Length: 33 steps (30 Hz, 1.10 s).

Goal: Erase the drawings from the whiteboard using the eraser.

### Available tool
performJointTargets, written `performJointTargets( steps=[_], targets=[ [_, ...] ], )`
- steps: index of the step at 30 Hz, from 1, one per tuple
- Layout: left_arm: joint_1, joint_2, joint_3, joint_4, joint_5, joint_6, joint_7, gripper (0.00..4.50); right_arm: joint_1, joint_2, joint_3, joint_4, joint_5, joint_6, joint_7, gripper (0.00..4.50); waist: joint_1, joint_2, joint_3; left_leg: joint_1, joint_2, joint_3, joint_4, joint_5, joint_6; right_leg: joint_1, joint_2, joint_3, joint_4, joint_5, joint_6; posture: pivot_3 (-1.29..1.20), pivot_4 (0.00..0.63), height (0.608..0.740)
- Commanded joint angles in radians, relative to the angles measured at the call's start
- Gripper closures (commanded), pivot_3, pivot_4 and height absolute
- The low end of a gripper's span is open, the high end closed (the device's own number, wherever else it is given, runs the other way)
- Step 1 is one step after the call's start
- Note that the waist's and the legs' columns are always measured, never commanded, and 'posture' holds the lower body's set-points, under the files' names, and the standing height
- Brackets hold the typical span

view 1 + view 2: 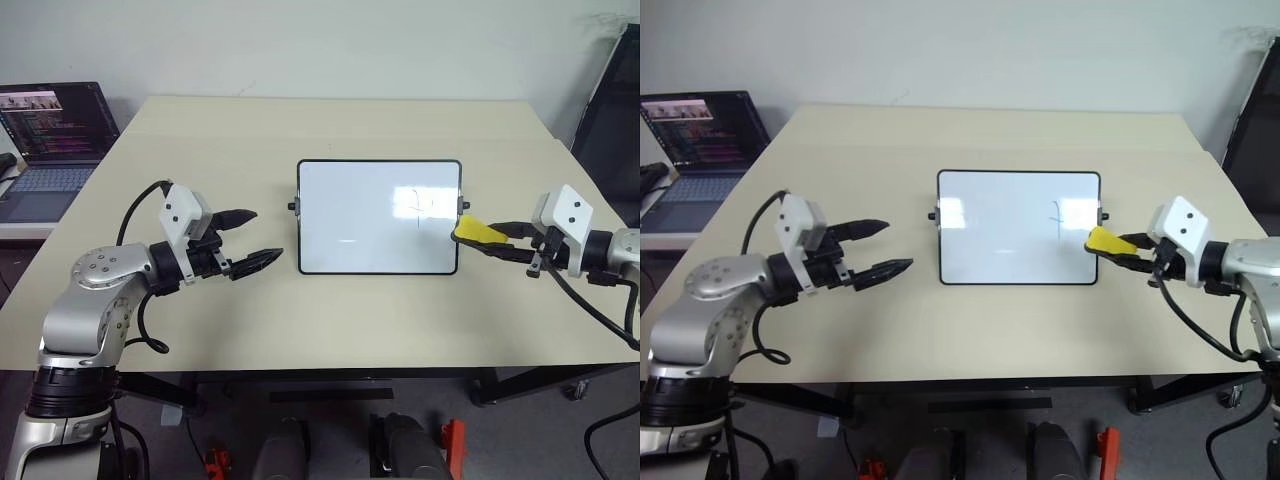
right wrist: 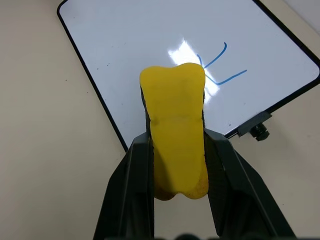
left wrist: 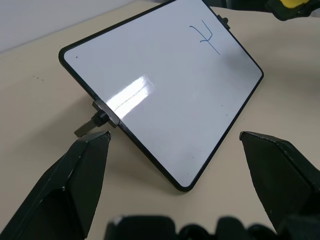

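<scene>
The whiteboard (image 1: 350,215) stands tilted back in the middle of the table. The drawings (image 1: 420,204) are a small blue cross-like figure near its right end, also seen as the drawings (image 2: 220,67). My right gripper (image 1: 497,240) is shut on the yellow eraser (image 1: 478,232), which sticks out past the fingers. The eraser's tip is at the board's right edge, just beside the marks; whether it touches I cannot tell. My left gripper (image 1: 266,234) hovers open with nothing in it, just left of the board's left edge and its black knob (image 3: 97,120).
An open laptop (image 1: 50,140) with a lit screen stands on a separate surface at the far left. A dark flat panel stands beyond the table's right edge. Bare table top (image 1: 340,330) lies in front of the board.
</scene>
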<state>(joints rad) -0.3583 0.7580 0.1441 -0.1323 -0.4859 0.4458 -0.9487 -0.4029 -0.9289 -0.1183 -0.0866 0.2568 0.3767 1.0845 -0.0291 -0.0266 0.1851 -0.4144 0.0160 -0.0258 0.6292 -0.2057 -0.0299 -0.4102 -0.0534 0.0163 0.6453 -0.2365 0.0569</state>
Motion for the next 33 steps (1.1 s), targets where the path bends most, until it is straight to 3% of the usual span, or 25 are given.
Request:
performJointTargets(
  steps=[1,8,10,14,20,25,33],
  targets=[
    [0.002,0.002,0.019,-0.041,-0.007,-0.008,0.006,0.0,-0.019,-0.001,-0.006,-0.004,0.004,-0.025,-0.009,3.51,0.0,0.0,0.0,0.0,0.0,0.0,0.0,0.0,0.0,0.0,0.0,0.0,0.0,0.0,0.0,0.0,0.15,0.74],
    [0.001,-0.002,0.015,-0.054,-0.016,0.003,0.009,0.0,-0.04,0.019,-0.003,0.003,-0.001,-0.043,-0.039,3.51,-0.001,0.0,0.0,0.0,0.0,0.0,0.0,0.0,0.0,0.0,0.0,0.0,0.0,0.0,0.0,0.0,0.15,0.74],
    [-0.006,-0.008,0.007,-0.055,-0.015,0.004,0.012,0.0,-0.093,0.066,-0.011,0.042,-0.017,-0.082,-0.109,3.51,-0.004,0.0,0.0,0.0,0.0,0.0,0.0,0.0,0.0,0.0,0.0,0.0,0.0,0.0,0.0,0.0,0.15,0.74],
    [-0.043,-0.054,-0.035,-0.048,-0.01,0.0,0.02,0.0,-0.335,0.318,0.044,0.235,-0.134,-0.107,-0.449,3.51,-0.016,0.0,0.0,0.002,0.0,0.002,0.001,0.001,0.0,0.0,0.0,0.002,0.002,0.002,0.0,0.0,0.15,0.74],
    [-0.059,-0.081,-0.06,-0.043,-0.001,-0.002,0.025,0.0,-0.411,0.466,0.139,0.418,-0.25,-0.173,-0.583,3.51,0.001,0.0,0.0,0.0,0.0,0.0,0.0,0.001,-0.001,0.0,0.001,0.0,0.001,0.005,-0.005,0.0,0.15,0.74],
    [-0.047,-0.084,-0.057,-0.062,-0.006,0.004,0.03,0.0,-0.437,0.484,0.14,0.502,-0.263,-0.218,-0.603,3.51,0.002,0.0,0.0,-0.004,-0.002,0.0,0.0,0.001,-0.001,-0.003,-0.001,0.0,0.0,0.006,-0.004,0.0,0.15,0.74],
    [-0.008,-0.067,-0.031,-0.087,-0.013,0.009,0.041,0.0,-0.389,0.42,0.111,0.564,-0.272,-0.266,-0.601,3.51,-0.001,0.0,0.0,0.0,-0.001,0.0,0.001,0.001,-0.001,0.0,-0.001,0.0,0.001,0.005,-0.004,0.0,0.15,0.74]
  ],
)
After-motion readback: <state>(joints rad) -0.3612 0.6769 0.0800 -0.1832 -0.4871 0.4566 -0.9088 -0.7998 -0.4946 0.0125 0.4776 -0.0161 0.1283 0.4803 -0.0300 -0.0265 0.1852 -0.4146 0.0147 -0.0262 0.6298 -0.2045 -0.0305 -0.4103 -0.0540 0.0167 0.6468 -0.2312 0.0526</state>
